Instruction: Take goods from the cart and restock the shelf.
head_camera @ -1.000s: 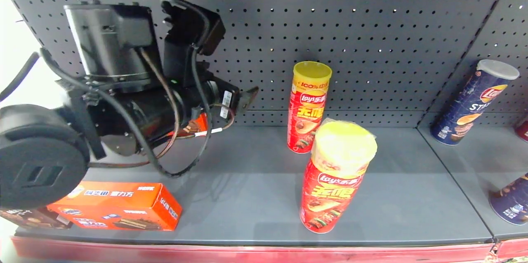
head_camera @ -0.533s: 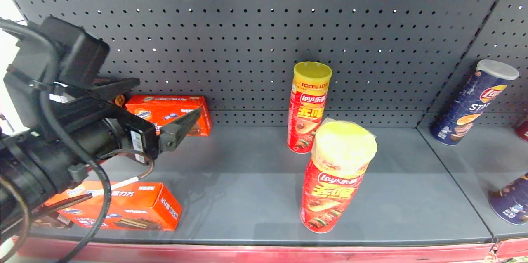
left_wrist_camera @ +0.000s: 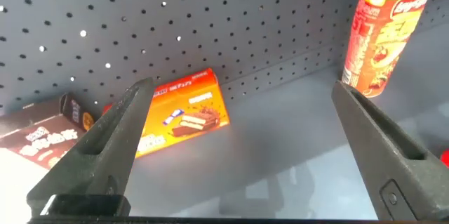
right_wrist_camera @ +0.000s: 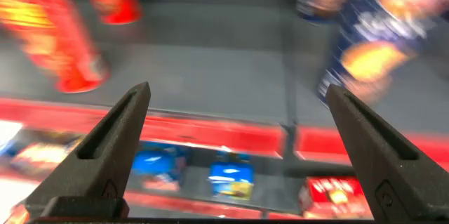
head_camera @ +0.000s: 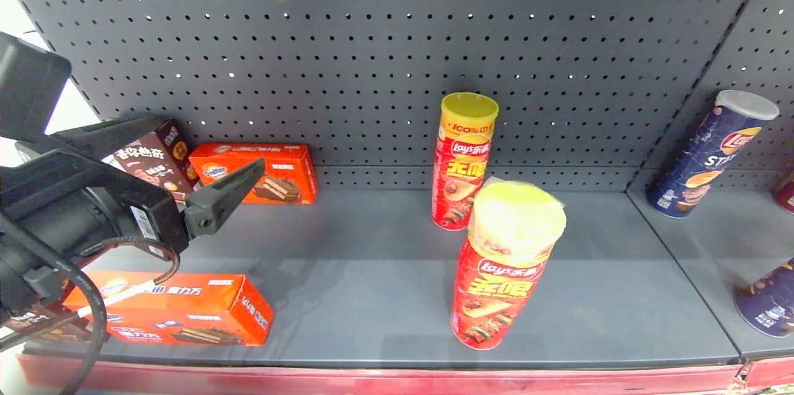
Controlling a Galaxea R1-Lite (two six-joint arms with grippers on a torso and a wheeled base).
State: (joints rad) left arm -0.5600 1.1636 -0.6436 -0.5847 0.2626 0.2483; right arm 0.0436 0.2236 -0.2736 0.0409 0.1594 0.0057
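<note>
My left gripper [head_camera: 211,142] hangs open and empty over the left end of the grey shelf [head_camera: 384,271], in front of an orange snack box [head_camera: 260,172] that stands against the pegboard. A brown box [head_camera: 155,156] leans beside the orange one. The left wrist view has the same orange box [left_wrist_camera: 186,112] and brown box [left_wrist_camera: 42,136] beyond the left gripper [left_wrist_camera: 242,87], apart from both fingers. My right gripper [right_wrist_camera: 238,89] is open and empty, out in front of the shelf's red front edge [right_wrist_camera: 210,129].
A second orange box [head_camera: 180,311] lies at the shelf's front left. Two red chip cans [head_camera: 464,162] [head_camera: 505,265] stand mid-shelf. Blue cans [head_camera: 713,156] [head_camera: 769,302] occupy the right bay. Blue packs [right_wrist_camera: 231,175] sit on a lower shelf.
The left arm has drawn back to the left, away from the pegboard. The orange box it was at now stands free at the back, and the brown box has come into sight.
</note>
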